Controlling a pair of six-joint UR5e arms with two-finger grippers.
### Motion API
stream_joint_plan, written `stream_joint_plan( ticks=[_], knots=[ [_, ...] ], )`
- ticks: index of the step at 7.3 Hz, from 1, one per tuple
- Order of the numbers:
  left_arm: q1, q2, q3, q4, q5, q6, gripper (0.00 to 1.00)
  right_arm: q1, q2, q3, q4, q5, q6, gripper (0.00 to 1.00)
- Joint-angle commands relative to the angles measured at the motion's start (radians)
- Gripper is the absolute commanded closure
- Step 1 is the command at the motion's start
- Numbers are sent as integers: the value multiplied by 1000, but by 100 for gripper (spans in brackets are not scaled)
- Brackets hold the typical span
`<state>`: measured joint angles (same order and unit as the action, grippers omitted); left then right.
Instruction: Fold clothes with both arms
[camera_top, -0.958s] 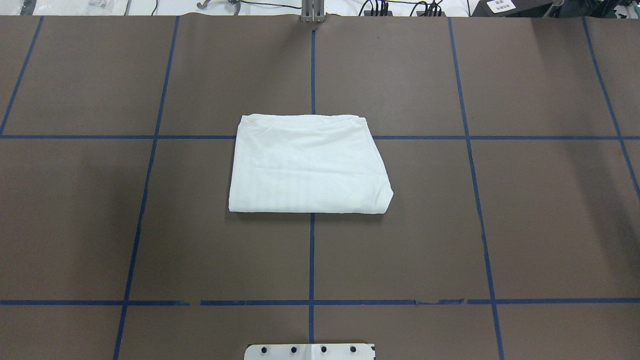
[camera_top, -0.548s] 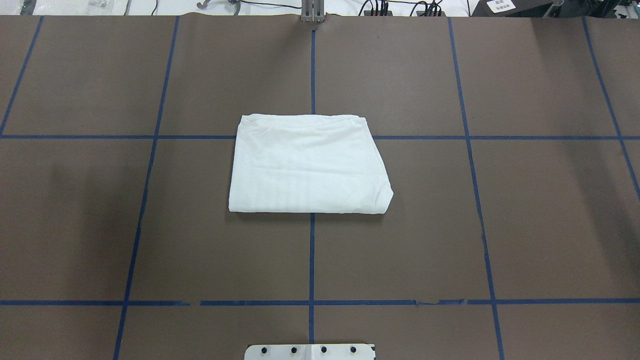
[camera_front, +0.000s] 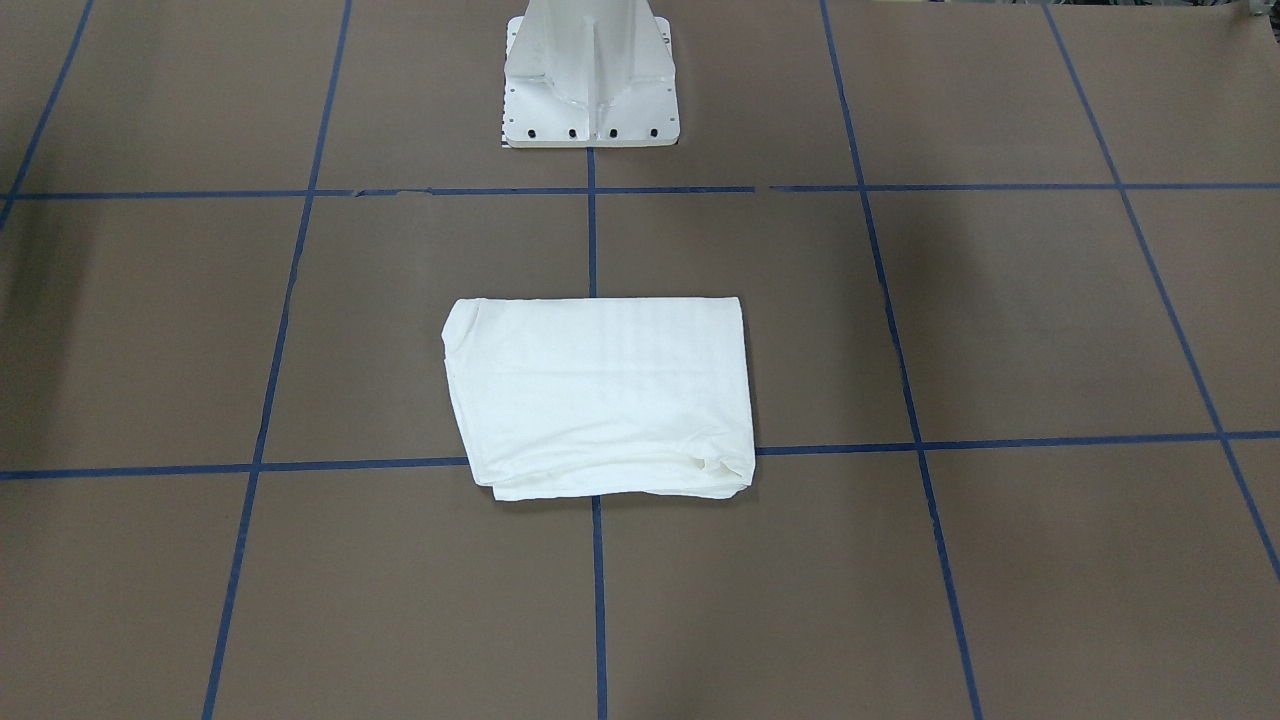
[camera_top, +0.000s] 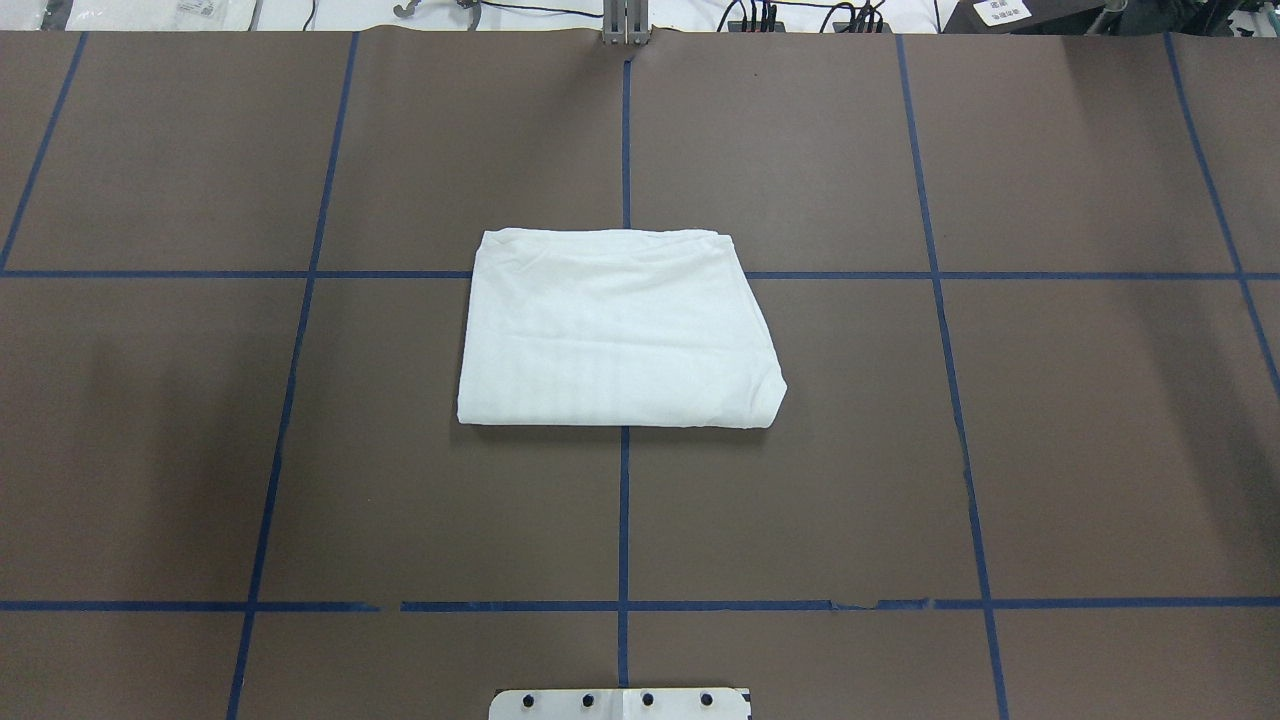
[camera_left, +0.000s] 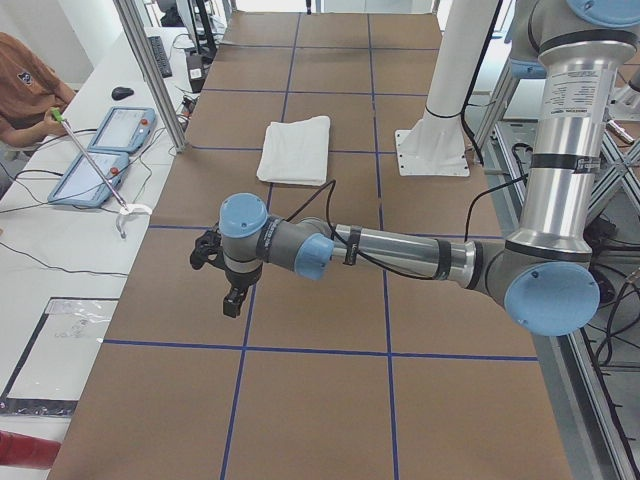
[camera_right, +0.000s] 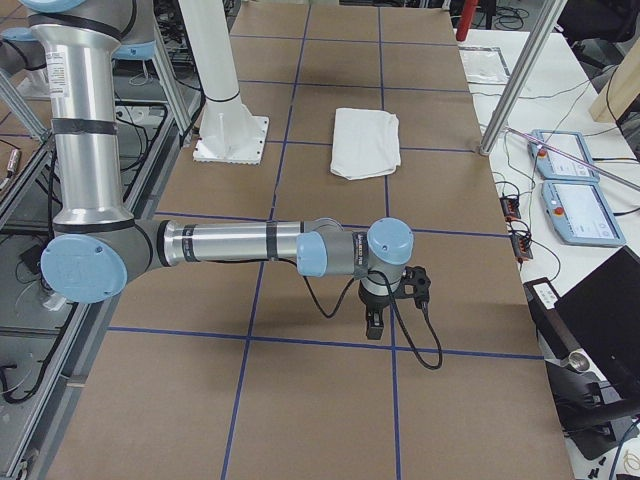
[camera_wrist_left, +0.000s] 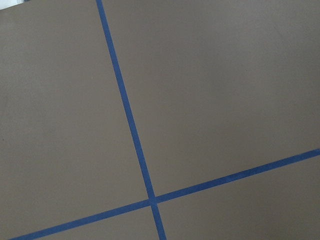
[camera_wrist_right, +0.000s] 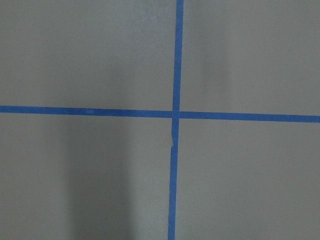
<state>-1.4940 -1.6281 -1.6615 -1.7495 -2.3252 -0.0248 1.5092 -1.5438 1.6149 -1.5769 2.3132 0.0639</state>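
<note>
1. Left arm (camera_left: 400, 256), silver-grey tube with light-blue joint caps: stretched low over the brown table (camera_top: 200, 450), well apart from the garment. The black two-fingered left gripper (camera_left: 231, 306) points down; whether it is released or clenched cannot be told.
2. White cotton T-shirt (camera_top: 615, 330): folded into a flat rectangle at the table's centre, lying across a crossing of the blue tape lines (camera_top: 623, 520), apart from the white metal pedestal base (camera_front: 592, 75).
3. Right arm (camera_right: 230, 243), same build: stretched low and well apart from the garment. The black right gripper (camera_right: 374, 328) points down; its state cannot be told.
</note>
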Motion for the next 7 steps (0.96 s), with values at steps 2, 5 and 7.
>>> stream_joint_plan(
  ticks=[2,5,7],
  knots=[
    [1,15,-41,12,3,-7,0,-1,-9,-1,-3,27,1,0],
    [1,16,-60,10,-2,-9,0,-4,-13,2,-3,55,1,0],
    [1,48,-64,5,-2,-3,0,-3,-37,41,1,51,5,0]
  ],
)
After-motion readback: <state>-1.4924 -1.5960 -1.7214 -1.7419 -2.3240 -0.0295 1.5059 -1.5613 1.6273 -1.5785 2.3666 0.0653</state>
